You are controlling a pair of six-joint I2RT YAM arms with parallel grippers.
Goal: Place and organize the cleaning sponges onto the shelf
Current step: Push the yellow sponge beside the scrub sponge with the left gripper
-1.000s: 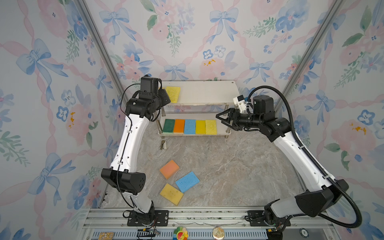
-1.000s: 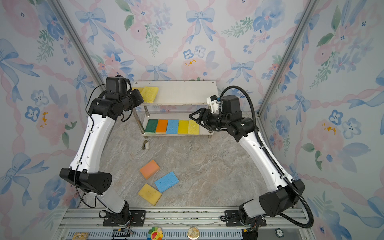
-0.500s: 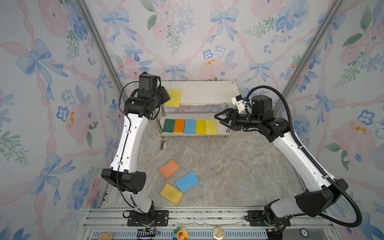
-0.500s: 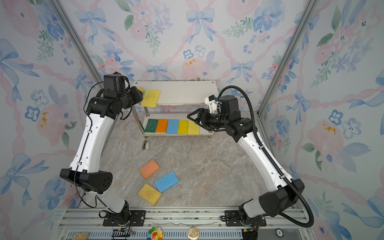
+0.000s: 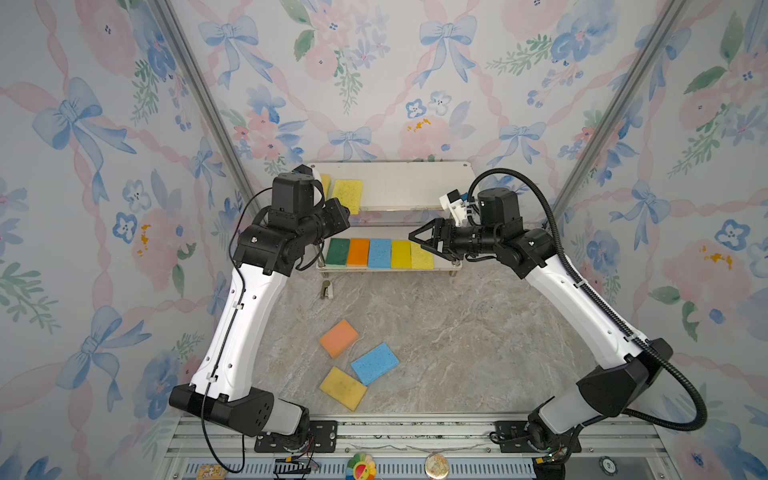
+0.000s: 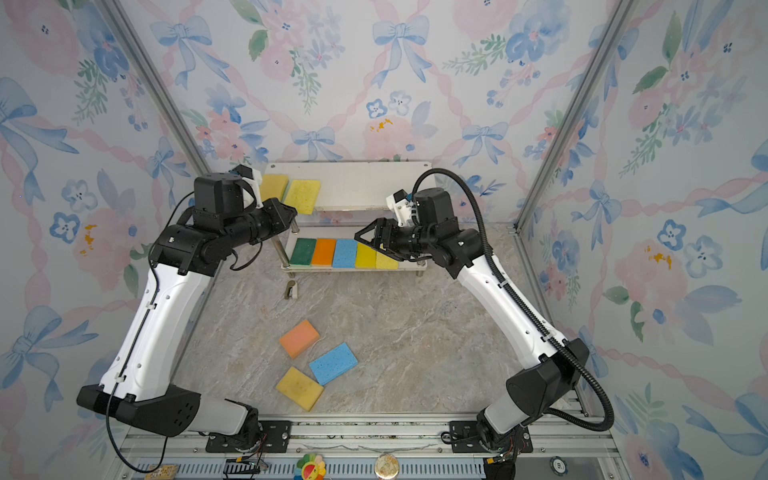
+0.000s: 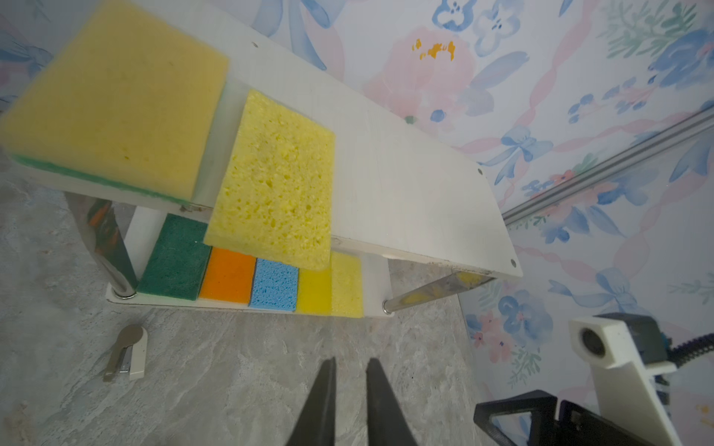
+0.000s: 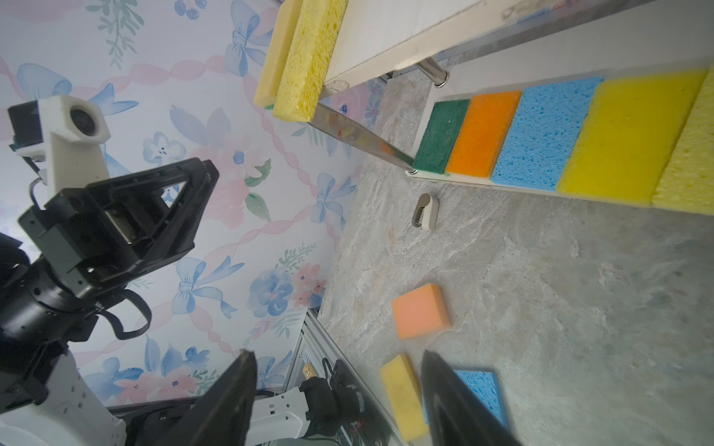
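The shelf (image 5: pixel 415 187) stands at the back. Its top board carries a yellow sponge with a green edge (image 7: pixel 112 100) at the left end. Beside it, a pale yellow sponge (image 7: pixel 276 181) overhangs the front edge. The lower tier (image 7: pixel 376 285) holds a row: green (image 5: pixel 337 251), orange (image 5: pixel 358 252), blue (image 5: pixel 380 253), yellow (image 5: pixel 401 254) and pale yellow (image 5: pixel 422 257). On the table lie an orange sponge (image 5: pixel 338 338), a blue one (image 5: pixel 375 363) and a yellow one (image 5: pixel 343 387). My left gripper (image 7: pixel 349 367) is nearly shut and empty, just off the shelf's front left corner. My right gripper (image 8: pixel 336 353) is open and empty in front of the lower tier's right end.
A small white and metal clip-like object (image 5: pixel 327 289) lies on the marble table in front of the shelf's left leg. Floral walls close in on three sides. An aluminium rail (image 5: pixel 415 432) with both arm bases runs along the front edge.
My left gripper drew back toward the front and is now slightly open. The right gripper drifted slightly left.
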